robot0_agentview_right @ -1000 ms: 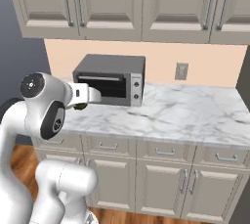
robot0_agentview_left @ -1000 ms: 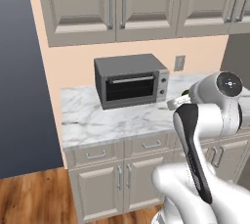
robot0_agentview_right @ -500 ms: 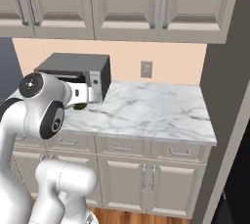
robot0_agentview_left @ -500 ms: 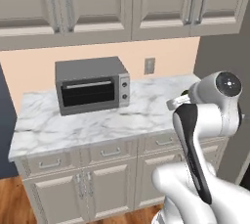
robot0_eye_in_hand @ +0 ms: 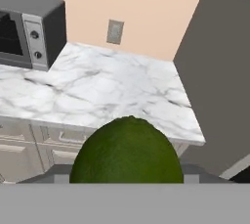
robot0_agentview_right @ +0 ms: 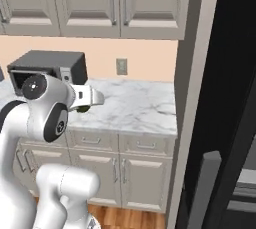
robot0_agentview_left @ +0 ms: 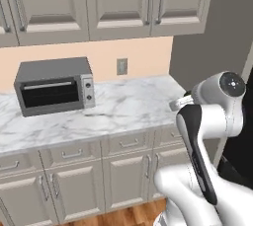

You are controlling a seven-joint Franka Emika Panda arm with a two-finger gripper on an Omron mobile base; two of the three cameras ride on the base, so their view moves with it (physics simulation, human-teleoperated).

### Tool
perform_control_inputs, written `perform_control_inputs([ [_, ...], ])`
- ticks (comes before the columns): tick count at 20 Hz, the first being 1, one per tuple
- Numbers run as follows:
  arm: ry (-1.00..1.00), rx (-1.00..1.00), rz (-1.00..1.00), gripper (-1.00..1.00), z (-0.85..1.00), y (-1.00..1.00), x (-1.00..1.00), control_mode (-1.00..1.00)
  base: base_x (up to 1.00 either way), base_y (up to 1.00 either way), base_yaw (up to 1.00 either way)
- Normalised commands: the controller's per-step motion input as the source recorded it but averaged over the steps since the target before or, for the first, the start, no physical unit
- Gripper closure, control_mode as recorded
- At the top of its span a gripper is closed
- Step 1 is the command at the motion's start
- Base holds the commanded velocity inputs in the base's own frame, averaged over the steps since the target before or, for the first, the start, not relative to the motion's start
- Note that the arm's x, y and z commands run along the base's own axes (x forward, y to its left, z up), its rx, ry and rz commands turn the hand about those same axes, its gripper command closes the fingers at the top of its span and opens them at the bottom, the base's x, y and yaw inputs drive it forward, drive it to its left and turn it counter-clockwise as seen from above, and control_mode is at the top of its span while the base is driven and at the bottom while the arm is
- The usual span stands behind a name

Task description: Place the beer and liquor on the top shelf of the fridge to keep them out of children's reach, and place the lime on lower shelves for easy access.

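fridge [robot0_agentview_right: 227,138] takes the right side of the right base view: tall, black, door edge toward the robot, interior not readable from here. beside it a marble counter [robot0_agentview_left: 123,109], white with grey veining, flat, over grey panelled cabinets [robot0_agentview_left: 128,168]. boxy silver toaster oven [robot0_agentview_left: 53,86] with a dark glass door sits at the counter's far left, well apart from the fridge. gripper [robot0_agentview_right: 85,104] rides tucked in against the arm, probably for carrying while the base drives. it holds the lime [robot0_eye_in_hand: 127,152]: round, dark green, pebbled skin, seated between the jaws. judged step: carrying it to a lower shelf
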Motion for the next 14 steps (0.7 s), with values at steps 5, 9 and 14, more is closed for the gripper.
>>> perform_control_inputs([
  [5,0.0,0.0,0.0,1.0,0.0,0.0,0.0,1.0,-1.0,-0.42,0.05],
  [9,0.0,0.0,0.0,1.0,0.0,0.0,0.0,1.0,-1.0,-0.39,0.04],
  [14,0.0,0.0,0.0,1.0,0.0,0.0,0.0,1.0,-0.79,-0.53,0.01],
])
